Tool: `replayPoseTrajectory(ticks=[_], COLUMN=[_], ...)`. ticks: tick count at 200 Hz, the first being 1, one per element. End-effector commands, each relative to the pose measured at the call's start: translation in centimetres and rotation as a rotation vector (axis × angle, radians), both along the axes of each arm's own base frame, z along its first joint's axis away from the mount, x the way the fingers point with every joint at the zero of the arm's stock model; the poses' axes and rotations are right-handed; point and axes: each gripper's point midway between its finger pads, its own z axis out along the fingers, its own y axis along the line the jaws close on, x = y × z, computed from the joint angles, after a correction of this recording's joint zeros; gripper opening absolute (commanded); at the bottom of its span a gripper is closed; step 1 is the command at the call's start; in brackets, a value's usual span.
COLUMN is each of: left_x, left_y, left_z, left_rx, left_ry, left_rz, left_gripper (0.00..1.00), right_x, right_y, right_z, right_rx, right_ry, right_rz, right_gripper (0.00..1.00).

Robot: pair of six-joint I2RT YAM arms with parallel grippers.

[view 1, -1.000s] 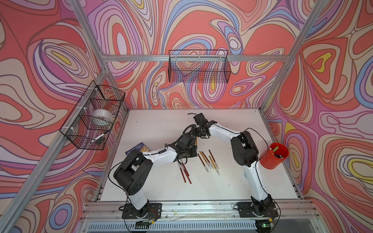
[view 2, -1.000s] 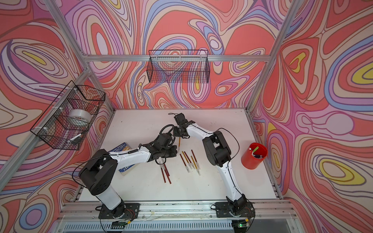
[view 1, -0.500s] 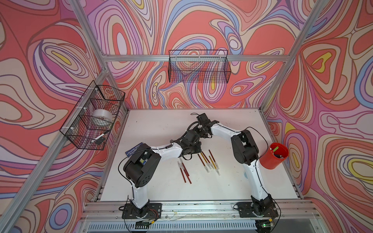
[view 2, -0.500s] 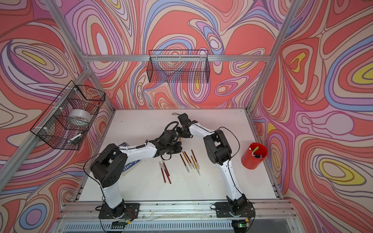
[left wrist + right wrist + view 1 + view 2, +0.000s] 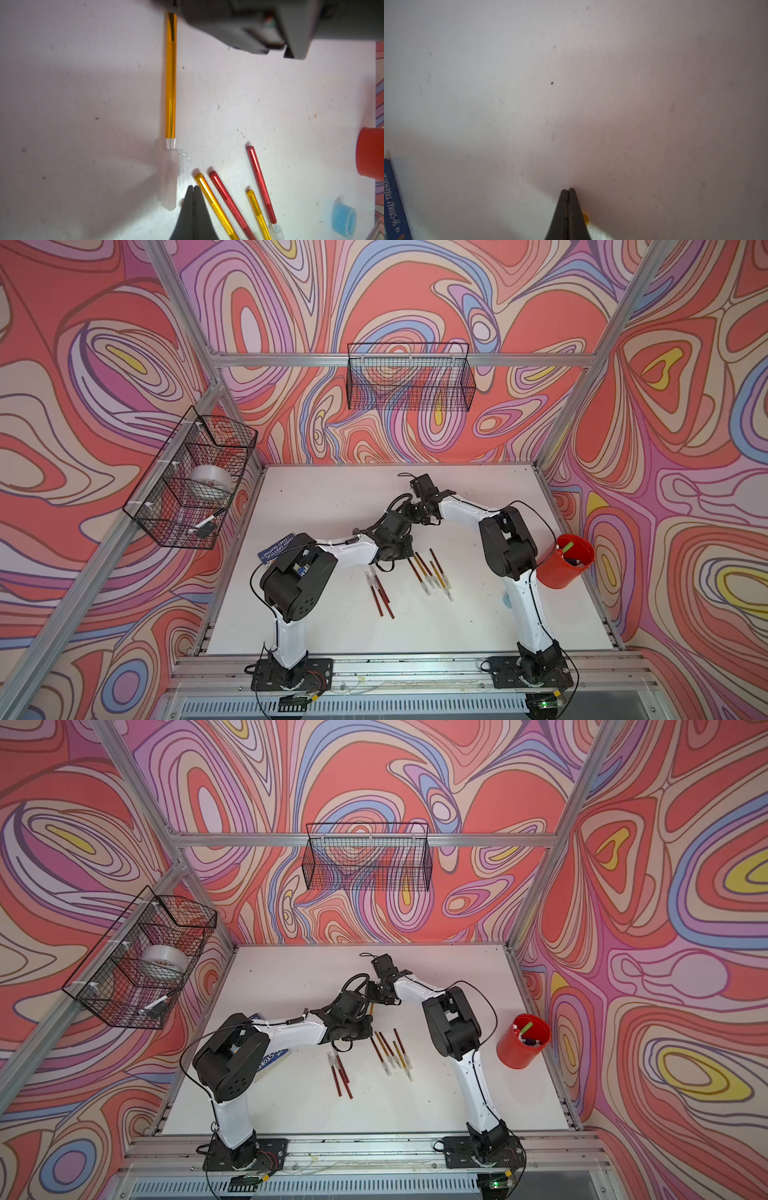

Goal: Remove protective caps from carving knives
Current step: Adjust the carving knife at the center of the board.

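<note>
The step in hand looks like uncapping one yellow knife point(image 5: 170, 83), which lies flat on the bench point(image 5: 83, 83). Its cap point(image 5: 168, 178) sits on the blade end, already backed off enough to bare the threads between handle and sleeve. The left tool point(image 5: 193, 190) has its jaws together and empty, just beside the cap's outer end. The right tool point(image 5: 569, 190), jaws also together, sits at the knife's butt end. A sliver of yellow shows beside its tip, so it may be pinning the handle, though the view is too tight to be sure. The other knives point(image 5: 226, 199) lie near the capped end, caps on where visible. The next move probably calls for the left tool to part, straddle the cap and draw it straight along the knife's axis while the butt stays pinned.
</note>
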Motion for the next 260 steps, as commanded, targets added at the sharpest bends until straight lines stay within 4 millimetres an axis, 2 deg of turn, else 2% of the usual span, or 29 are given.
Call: replayPoseTrajectory(ticks=[1,81,147,197,260], left_x=[0.0,0.0,0.2,1.1,3.0], left_y=[0.8,1.2,2.0,2.8,2.9], left_z=[-0.9,-2.4,-1.9,-1.5,-1.5], left_rx=[0.052,0.090,0.119,0.155,0.110], left_ry=[0.017,0.046,0.031,0.023,0.061], left_rz=[0.036,0.053,0.071,0.087,0.116], left_gripper=[0.00,0.00,0.00,0.00,0.00], right_x=[-1.4,-2.4,-3.3,-3.9,-4.3], right_y=[-1.5,-2.3,-3.2,-4.4,-5.6], right_z=[-1.3,-0.9,-0.6,-0.9,-1.0], right_rx=[-0.039,-0.047,-0.068,-0.068,-0.057], right_ry=[0.058,0.062,0.062,0.073,0.077], right_rz=[-0.026,-0.032,-0.038,-0.048,-0.047], right_gripper=[0.00,0.00,0.00,0.00,0.00])
